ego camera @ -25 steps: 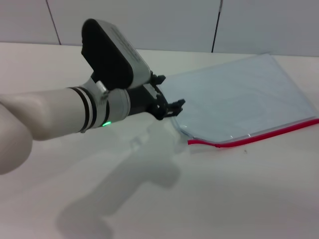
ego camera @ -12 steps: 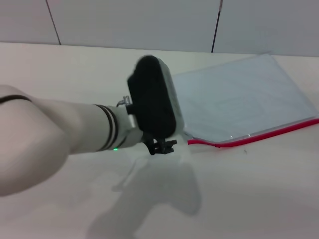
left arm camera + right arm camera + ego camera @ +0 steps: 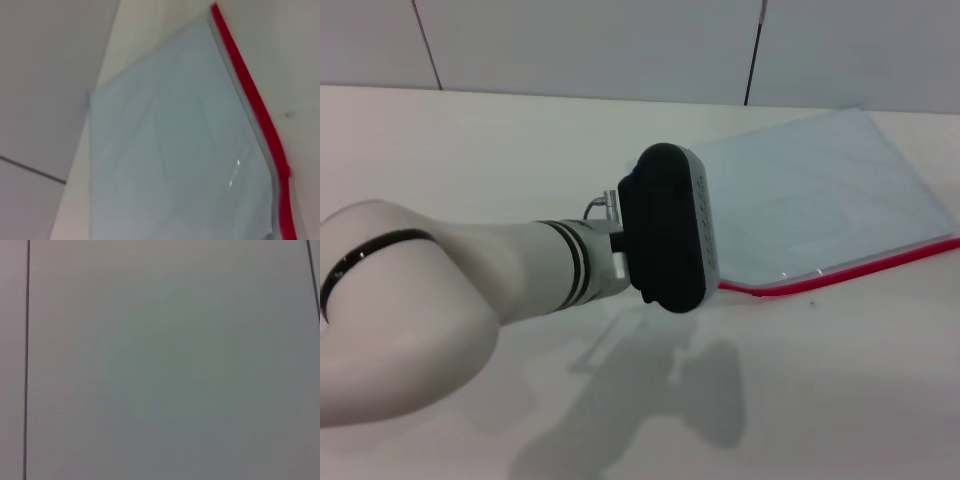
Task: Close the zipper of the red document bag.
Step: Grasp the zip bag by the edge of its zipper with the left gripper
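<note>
The document bag (image 3: 820,200) lies flat on the white table at the right, a translucent pale blue pouch. Its zipper (image 3: 840,266) is the thin red strip along the near long edge. The left end of that strip disappears behind my left arm's black-and-white wrist housing (image 3: 665,230). This housing hangs over the bag's near left corner and hides my left gripper. The left wrist view looks along the bag (image 3: 175,150), with the zipper (image 3: 255,105) running down one side. My right gripper is out of view.
The white table (image 3: 820,400) spreads around the bag, with a pale panelled wall (image 3: 570,40) behind it. The bag's right end runs to the picture's edge. The right wrist view shows only a plain grey panelled surface (image 3: 160,360).
My left arm has swung right and closer to the bag's near left corner. The wrist has turned, so its housing now covers the gripper and the zipper's left end.
</note>
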You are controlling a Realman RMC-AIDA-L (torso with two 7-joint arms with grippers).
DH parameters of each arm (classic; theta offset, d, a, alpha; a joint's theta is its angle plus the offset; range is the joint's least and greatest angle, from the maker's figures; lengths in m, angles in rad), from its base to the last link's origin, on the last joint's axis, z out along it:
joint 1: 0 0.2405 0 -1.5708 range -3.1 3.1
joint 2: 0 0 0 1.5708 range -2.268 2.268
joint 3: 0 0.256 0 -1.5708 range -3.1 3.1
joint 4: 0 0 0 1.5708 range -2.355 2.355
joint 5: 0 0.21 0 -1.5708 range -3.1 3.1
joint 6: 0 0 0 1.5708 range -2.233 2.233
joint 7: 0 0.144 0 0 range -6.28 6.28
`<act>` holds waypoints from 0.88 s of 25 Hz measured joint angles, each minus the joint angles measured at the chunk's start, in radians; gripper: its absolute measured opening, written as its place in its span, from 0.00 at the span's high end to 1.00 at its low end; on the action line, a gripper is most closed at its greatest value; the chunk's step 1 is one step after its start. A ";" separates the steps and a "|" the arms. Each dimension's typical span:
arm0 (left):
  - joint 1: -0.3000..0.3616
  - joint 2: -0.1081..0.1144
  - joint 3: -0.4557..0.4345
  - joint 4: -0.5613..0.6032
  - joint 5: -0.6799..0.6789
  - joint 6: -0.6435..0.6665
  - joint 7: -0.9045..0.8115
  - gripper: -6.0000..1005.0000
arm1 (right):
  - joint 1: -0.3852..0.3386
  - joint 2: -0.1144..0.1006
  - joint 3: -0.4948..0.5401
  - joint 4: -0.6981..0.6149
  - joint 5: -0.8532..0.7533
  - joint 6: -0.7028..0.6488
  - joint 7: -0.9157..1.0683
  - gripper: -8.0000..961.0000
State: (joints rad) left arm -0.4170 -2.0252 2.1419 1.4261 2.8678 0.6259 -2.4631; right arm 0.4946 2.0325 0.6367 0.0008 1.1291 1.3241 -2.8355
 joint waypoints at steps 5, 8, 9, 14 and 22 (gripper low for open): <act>-0.018 0.000 0.038 -0.047 -0.014 -0.060 0.015 0.24 | -0.001 0.000 0.000 0.002 0.000 0.004 0.000 0.24; -0.028 0.000 0.057 -0.055 -0.028 -0.051 0.015 0.24 | -0.002 0.000 0.000 0.001 0.000 0.005 0.002 0.24; -0.028 0.000 0.062 -0.055 -0.030 -0.049 0.015 0.24 | -0.002 0.000 0.000 0.000 0.000 0.005 0.003 0.24; -0.027 0.000 0.068 -0.039 -0.035 -0.017 0.012 0.24 | -0.002 0.001 0.000 -0.002 0.000 0.005 0.005 0.24; -0.006 0.002 0.087 0.021 -0.033 0.025 0.024 0.24 | -0.002 0.002 0.000 -0.001 0.000 0.004 0.005 0.24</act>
State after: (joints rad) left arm -0.4227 -2.0228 2.2293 1.4475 2.8348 0.6507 -2.4396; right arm 0.4930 2.0341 0.6366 0.0002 1.1291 1.3281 -2.8309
